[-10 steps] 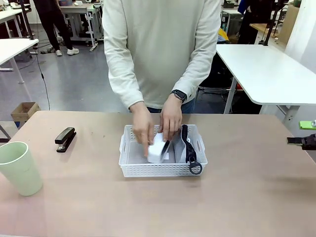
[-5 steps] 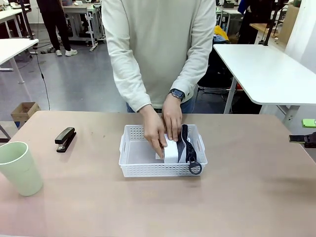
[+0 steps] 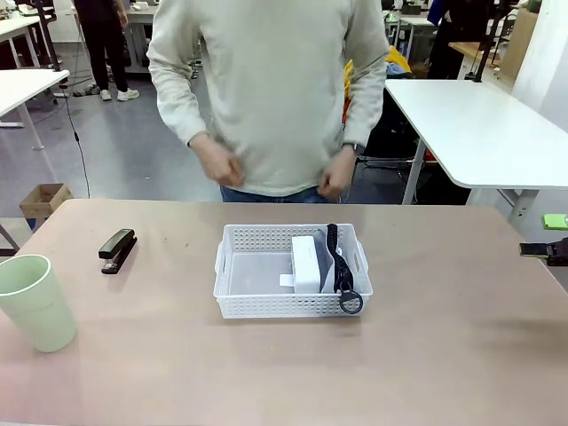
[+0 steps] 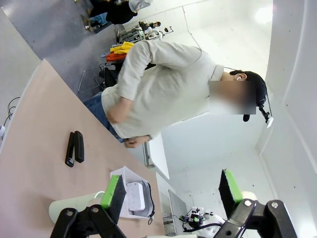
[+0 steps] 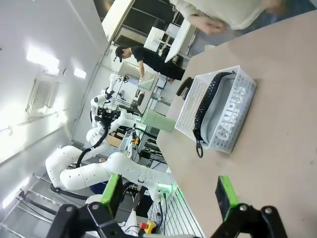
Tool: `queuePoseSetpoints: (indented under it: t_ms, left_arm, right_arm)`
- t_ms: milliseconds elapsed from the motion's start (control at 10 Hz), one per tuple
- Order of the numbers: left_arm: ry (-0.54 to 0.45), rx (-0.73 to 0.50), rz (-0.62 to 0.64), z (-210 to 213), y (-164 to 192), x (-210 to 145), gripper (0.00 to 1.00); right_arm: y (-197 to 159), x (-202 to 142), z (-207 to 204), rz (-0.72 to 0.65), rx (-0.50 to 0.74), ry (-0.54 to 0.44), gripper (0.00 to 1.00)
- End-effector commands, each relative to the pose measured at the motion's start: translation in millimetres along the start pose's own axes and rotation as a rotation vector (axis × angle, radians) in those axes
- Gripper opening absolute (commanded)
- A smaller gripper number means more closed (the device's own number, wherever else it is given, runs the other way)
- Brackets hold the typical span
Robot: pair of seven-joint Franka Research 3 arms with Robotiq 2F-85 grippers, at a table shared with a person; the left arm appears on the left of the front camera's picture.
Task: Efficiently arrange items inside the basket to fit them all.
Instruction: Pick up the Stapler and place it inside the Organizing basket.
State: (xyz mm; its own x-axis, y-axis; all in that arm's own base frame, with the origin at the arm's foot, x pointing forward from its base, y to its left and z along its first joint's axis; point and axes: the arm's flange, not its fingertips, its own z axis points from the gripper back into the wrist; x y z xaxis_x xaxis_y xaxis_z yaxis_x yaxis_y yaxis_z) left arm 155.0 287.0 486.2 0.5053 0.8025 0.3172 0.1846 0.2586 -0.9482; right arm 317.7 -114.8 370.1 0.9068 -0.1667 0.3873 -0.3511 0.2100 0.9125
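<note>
The white basket [image 3: 257,306] stands mid-table. Inside it the white clock [image 3: 305,263] stands on edge against the grey pouch [image 3: 330,266], whose black strap hangs over the front rim. The black stapler [image 3: 117,249] lies to the far left, and the pale green cup [image 3: 36,303] stands at the near left edge. My right gripper [image 3: 546,238] hovers open at the table's right edge. In the right wrist view my gripper [image 5: 170,193] is open, facing the basket [image 5: 195,106] and the "CAMPUS" pouch [image 5: 230,116]. The left gripper [image 4: 170,188] is open out of the front view.
The person stands at the far side with both hands drawn back to the waist [image 3: 222,167]. The basket's left half [image 3: 248,273] is bare. A white table [image 3: 479,124] stands behind on the right, and a cardboard box [image 3: 43,201] sits on the floor at left.
The person set the clock on edge beside the pouch, then lifted both hands out of the basket and back to the body. Neither gripper moved.
</note>
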Motion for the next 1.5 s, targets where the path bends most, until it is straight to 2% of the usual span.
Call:
queuePoseSetpoints:
  t_ms: [0,100,200,400,500,600,800,1000,1100,1200,1300,1400]
  left_arm:
    - [0.000,0.000,0.000,0.0,0.0,0.0,1.00]
    - [-0.034,0.043,0.024,6.7,-7.7,6.2,1.00]
    - [-0.026,0.082,0.022,2.8,-15.8,14.6,1.00]
    - [-0.021,0.154,-0.047,-23.6,-42.4,28.7,1.00]
    - [0.058,0.199,-0.075,-42.1,-60.3,28.8,1.00]
    - [0.093,0.248,-0.153,-62.9,-79.5,27.8,1.00]
    - [0.188,0.412,-0.312,-118.1,-103.7,3.2,1.00]
    - [0.284,0.532,-0.463,-173.4,-94.5,-26.8,1.00]
    - [0.370,0.570,-0.494,-200.6,-87.7,-38.5,1.00]
    - [0.389,0.608,-0.562,-224.9,-81.3,-46.9,1.00]
    - [0.358,0.607,-0.583,-250.8,-73.6,-53.0,1.00]
    - [0.357,0.555,-0.502,-258.6,-73.0,-54.8,1.00]
  right_arm:
    - [0.8,-5.5,1.9,0.015,0.006,0.015,1.00]
    - [0.8,-5.5,1.9,0.015,0.006,0.015,1.00]
    - [0.8,-5.5,1.9,0.015,0.006,0.015,1.00]
    - [0.8,-5.5,1.9,0.015,0.006,0.015,1.00]
    - [0.8,-5.5,1.9,0.015,0.006,0.015,1.00]
    - [0.8,-5.5,1.9,0.015,0.006,0.015,1.00]
    - [0.8,-5.5,1.9,0.015,0.006,0.015,1.00]
    - [0.8,-5.5,1.9,0.015,0.006,0.015,1.00]
    - [0.8,-5.5,1.9,0.015,0.006,0.015,1.00]
    - [0.8,-5.5,1.9,0.015,0.006,0.015,1.00]
    - [0.8,-5.5,1.9,0.015,0.006,0.015,1.00]
    - [0.8,-5.5,1.9,0.015,0.006,0.015,1.00]
